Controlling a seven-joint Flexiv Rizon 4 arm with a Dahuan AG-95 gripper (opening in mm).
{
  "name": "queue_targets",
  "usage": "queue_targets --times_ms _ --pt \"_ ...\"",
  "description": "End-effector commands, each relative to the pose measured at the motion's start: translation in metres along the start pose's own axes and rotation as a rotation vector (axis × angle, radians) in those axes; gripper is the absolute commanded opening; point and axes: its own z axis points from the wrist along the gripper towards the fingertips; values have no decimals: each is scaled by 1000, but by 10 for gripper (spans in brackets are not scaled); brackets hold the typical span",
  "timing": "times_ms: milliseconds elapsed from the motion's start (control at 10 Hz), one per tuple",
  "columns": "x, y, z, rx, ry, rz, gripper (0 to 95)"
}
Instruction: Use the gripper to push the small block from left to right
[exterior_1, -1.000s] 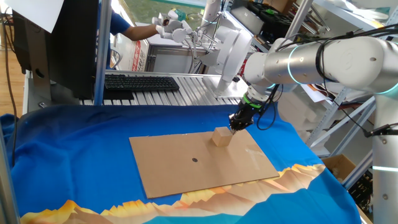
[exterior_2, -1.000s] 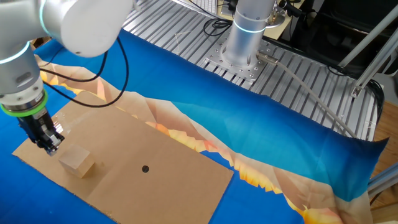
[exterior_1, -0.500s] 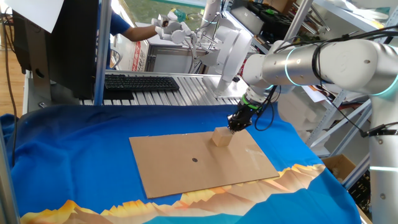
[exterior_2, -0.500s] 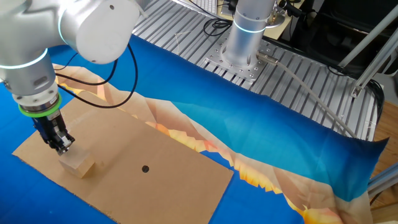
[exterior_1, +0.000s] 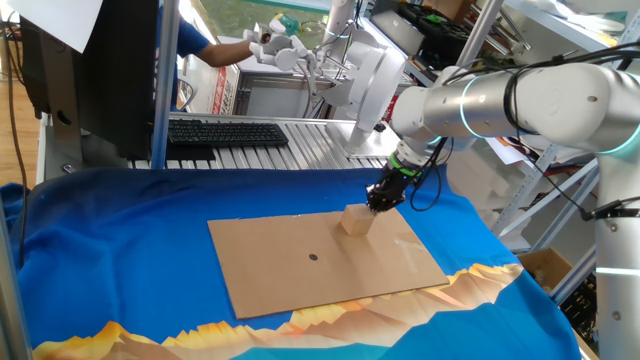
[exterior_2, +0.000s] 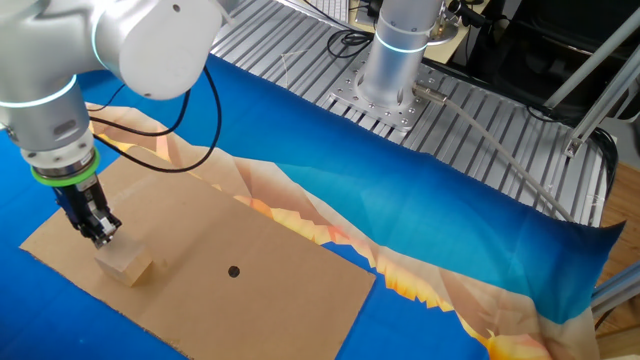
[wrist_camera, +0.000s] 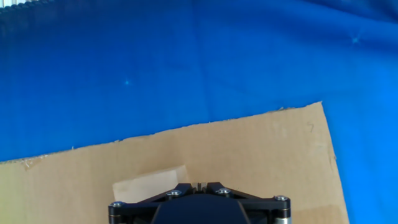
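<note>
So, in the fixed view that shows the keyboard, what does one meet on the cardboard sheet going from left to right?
Small black dot → small block → gripper, its tip at the block's right side.

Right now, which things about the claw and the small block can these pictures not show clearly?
- Contact: in both fixed views the claw tip is at the small block; too small to tell touching or apart.
- Block: in the hand view, mostly hidden behind the claw body.
</note>
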Motion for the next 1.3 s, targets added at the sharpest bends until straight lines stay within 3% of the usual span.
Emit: queue_targets --times_ms 100,700,900,1300 --pt "2 1 3 -1 -4 11 0" --pt "10 4 8 -19 -12 52 0" --pt "10 14 5 -12 -13 76 0" --pt "11 30 2 -6 -17 45 0"
